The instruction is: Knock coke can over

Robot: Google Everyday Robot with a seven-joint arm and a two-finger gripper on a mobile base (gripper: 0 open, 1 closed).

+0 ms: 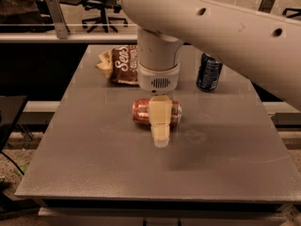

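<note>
The red-orange coke can [141, 112] lies on its side near the middle of the grey table [94, 159], its long axis running left to right. My gripper [160, 134] hangs from the big white arm directly in front of the can, so its cream finger covers the can's middle. The fingertip reaches down near the table surface just in front of the can. I see only one finger edge-on.
A dark blue can [209, 72] stands upright at the back right of the table. A brown chip bag [122, 65] lies at the back left, partly behind the arm. Office chairs and a rail stand beyond the table's far edge.
</note>
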